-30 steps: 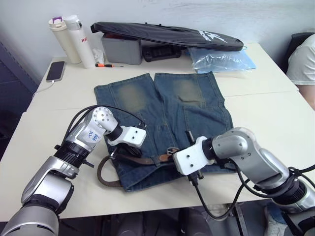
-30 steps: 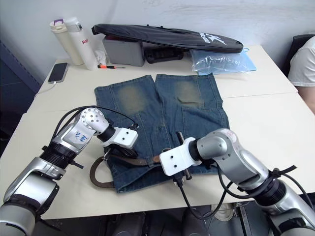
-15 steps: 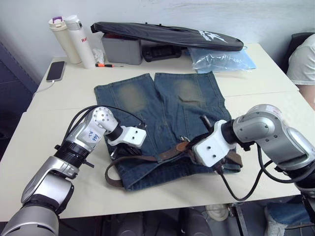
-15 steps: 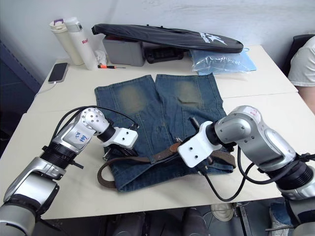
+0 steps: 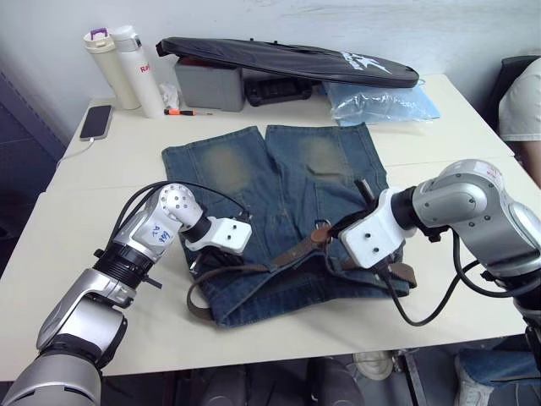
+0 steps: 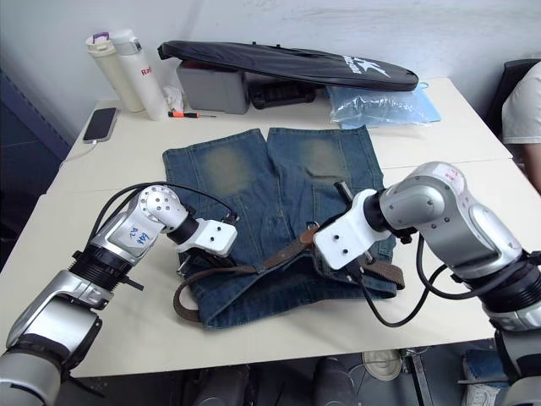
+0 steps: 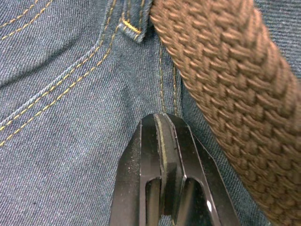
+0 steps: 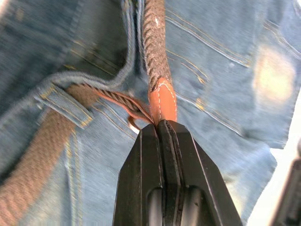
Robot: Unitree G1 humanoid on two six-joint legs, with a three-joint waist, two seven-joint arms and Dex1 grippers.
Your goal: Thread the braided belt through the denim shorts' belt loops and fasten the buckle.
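The denim shorts (image 5: 279, 182) lie flat on the table, waistband toward me. The braided belt (image 5: 254, 269) runs along the waistband and curls into a slack loop (image 5: 196, 303) off its left end. My right gripper (image 5: 328, 230) is shut on the belt's leather end (image 8: 162, 104), holding it up over the middle of the shorts, just past a belt loop (image 8: 63, 104). My left gripper (image 5: 205, 262) is shut, its tips against the denim (image 7: 84, 117) beside the belt (image 7: 225, 89) and below another belt loop (image 7: 134, 23). A brown strap piece (image 5: 404, 275) lies at the waistband's right end. I cannot make out the buckle.
Along the table's far side stand two bottles (image 5: 127, 68), a phone (image 5: 95, 121), a grey box (image 5: 207, 85), a long black bag (image 5: 287, 59) and a clear blue plastic bag (image 5: 380, 101). A person (image 5: 522, 97) sits at the right edge. Bare tabletop lies on both sides of the shorts.
My right gripper has drawn the belt's leather end rightward and upward across the shorts. The slack loop at the left has shrunk. The left gripper has stayed put.
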